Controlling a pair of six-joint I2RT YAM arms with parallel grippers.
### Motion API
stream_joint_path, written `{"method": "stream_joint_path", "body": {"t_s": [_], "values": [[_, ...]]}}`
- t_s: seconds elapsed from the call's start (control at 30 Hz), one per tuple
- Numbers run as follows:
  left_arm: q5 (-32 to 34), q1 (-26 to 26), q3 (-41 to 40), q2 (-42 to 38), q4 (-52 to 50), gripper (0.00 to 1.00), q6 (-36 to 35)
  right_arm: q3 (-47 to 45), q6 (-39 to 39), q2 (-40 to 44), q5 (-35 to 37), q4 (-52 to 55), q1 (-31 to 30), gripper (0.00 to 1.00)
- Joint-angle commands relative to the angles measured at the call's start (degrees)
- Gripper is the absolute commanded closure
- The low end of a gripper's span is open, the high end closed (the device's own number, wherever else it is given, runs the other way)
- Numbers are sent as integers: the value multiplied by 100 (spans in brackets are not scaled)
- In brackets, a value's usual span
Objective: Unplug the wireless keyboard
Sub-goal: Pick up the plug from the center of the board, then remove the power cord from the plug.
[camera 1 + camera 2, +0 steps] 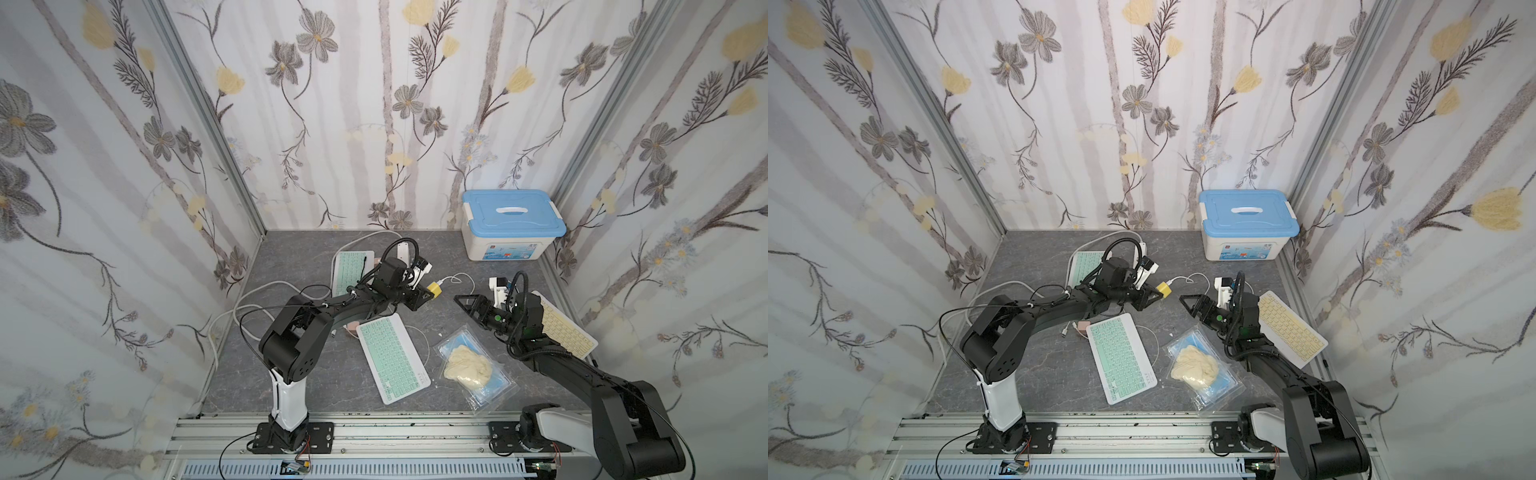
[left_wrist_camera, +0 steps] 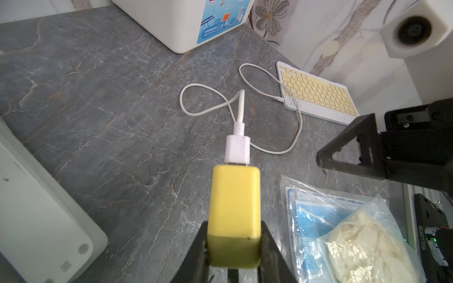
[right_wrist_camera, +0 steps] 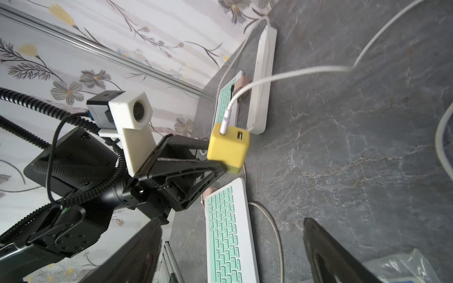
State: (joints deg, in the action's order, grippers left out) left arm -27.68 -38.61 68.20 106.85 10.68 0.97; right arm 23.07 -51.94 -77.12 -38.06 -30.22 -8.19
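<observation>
- The yellow charger (image 2: 234, 203) sits closest to the left wrist camera, clamped at its rear end between the 2 fingers of the left gripper (image 2: 234, 235). The grip on the rear end leaves the socket face free.
- The charger hangs above the table, clear of the white power strip (image 3: 263, 80). That suggests the mains end is already out.
- A white cable (image 2: 241, 107) runs from the white plug (image 2: 237, 149) in the charger's front face, loops slackly over the table and ends at the edge of the yellow keyboard (image 2: 318, 95).
- The keyboard lies flat by the right wall, partly under the right arm in both top views. I cannot tell whether the small connector at its edge is seated.
- The left arm reaches forward from its base, elbow raised and forearm stretched to mid-table. The wrist is roughly level, presenting the plug end toward the other arm.
- The right gripper (image 1: 462, 302) is spread wide and empty, near the charger but not touching it. It points at the charger, wrist rolled onto its side, probably lined up to take the plug.
- 2 green keyboards (image 1: 392, 357) and a bag of gloves (image 1: 469, 361) lie apart from this.
</observation>
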Motion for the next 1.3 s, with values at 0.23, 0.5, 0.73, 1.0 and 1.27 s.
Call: {"method": "stream_joint_path", "body": {"t_s": [0.23,0.5,0.73,1.0,1.27], "values": [[804,-114,580,-852,-2765,100,-1324,-400,-1595,13,386,-2200,-272,12],[1486,-343,554,-1225,-3073,100,-1425,234,-2135,-578,1051,-2192,-1145,20],[1540,-394,254,-1480,-2921,100,-1441,428,-2411,-1056,1202,-2432,-1243,31],[1668,-533,295,-1508,-2966,100,-1583,705,-2442,-1368,1291,-2340,-1525,30],[1738,-534,362,-1483,-3054,100,-1618,719,-2587,-1717,1286,-2493,-1692,34]]}}
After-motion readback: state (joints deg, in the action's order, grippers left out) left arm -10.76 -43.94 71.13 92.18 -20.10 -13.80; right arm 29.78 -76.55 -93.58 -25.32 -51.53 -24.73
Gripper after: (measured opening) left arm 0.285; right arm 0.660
